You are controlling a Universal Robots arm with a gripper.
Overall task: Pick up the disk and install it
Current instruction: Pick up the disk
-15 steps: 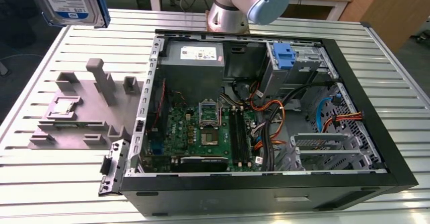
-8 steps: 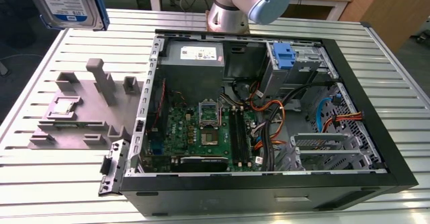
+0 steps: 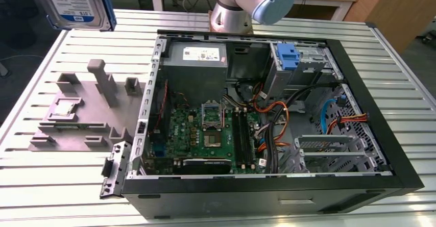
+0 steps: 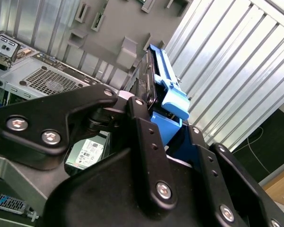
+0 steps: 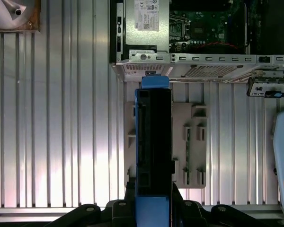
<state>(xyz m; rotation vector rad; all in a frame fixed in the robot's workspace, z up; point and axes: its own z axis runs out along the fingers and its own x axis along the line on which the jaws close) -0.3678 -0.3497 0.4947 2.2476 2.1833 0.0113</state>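
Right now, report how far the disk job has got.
Done: the disk is picked up, held aloft at the exterior view's left, clear of the grey fixture. In hand: the gripper is shut on the disk's blue-railed edge, as the second wrist view shows. Left: the install itself; the disk is outside the open case.

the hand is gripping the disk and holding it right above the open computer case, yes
No. The hand does grip the disk, but it hangs above the grey holder beside the computer case, not above the case, as the first wrist view shows.
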